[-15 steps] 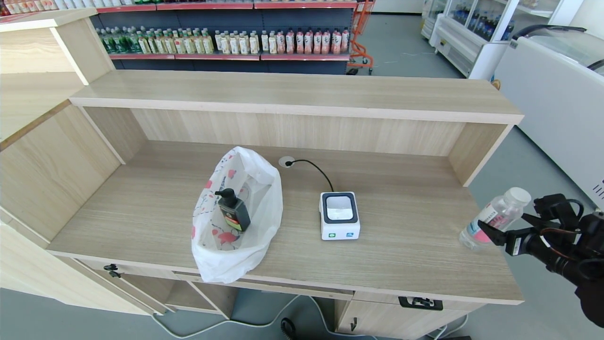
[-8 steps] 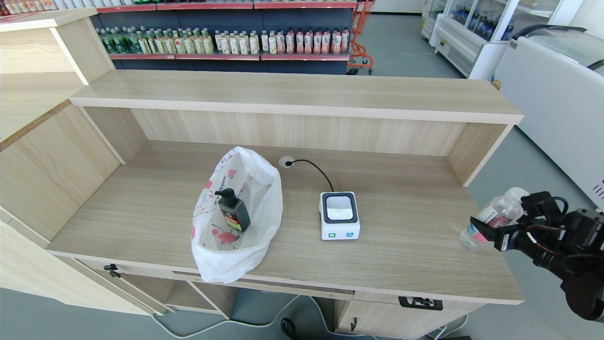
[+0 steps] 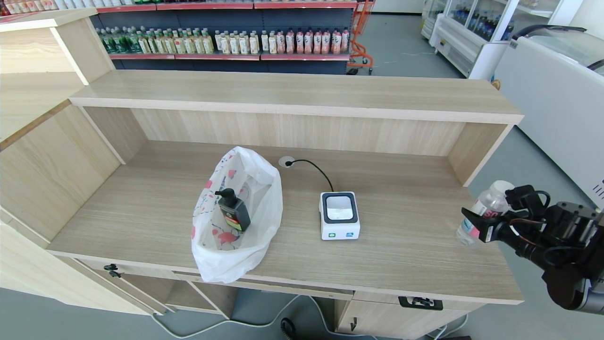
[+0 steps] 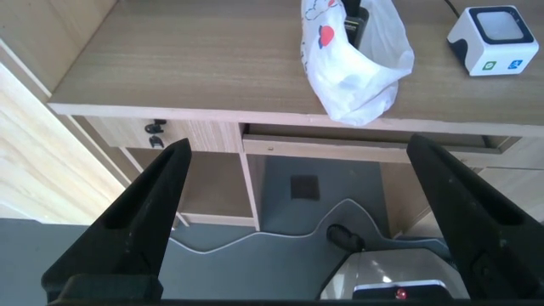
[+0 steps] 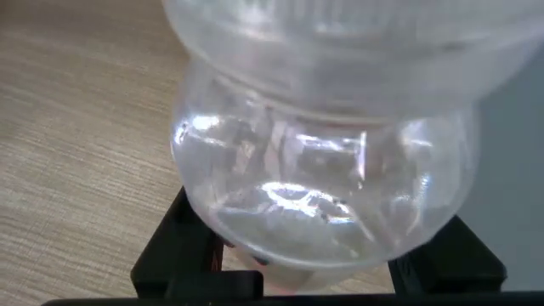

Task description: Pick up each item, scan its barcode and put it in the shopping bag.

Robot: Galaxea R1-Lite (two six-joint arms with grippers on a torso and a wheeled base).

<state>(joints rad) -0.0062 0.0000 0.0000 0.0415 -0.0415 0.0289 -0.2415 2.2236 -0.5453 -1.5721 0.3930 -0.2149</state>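
The right gripper (image 3: 490, 215) had moved a short way inward from the right edge of the counter (image 3: 401, 255) over the last second. The water bottle (image 3: 488, 203) moved with it. Everything else on the counter held its place.

- **Right jaws:** clamped across the bottle's body, with the bottle upright between them, cap uppermost.
- **Left gripper (image 4: 297, 170):** out past the counter's front edge, jaws wide apart with nothing between them.
- **Scanner (image 3: 339, 215):** well apart from the right jaws, toward the counter's middle.
- **Shopping bag (image 3: 236, 255):** beyond the scanner, already holding a dark pump bottle (image 3: 233, 210).

The bottle appeared gripped but not yet lifted. The scan step came next, and it probably required the label to be turned toward the scanner window.
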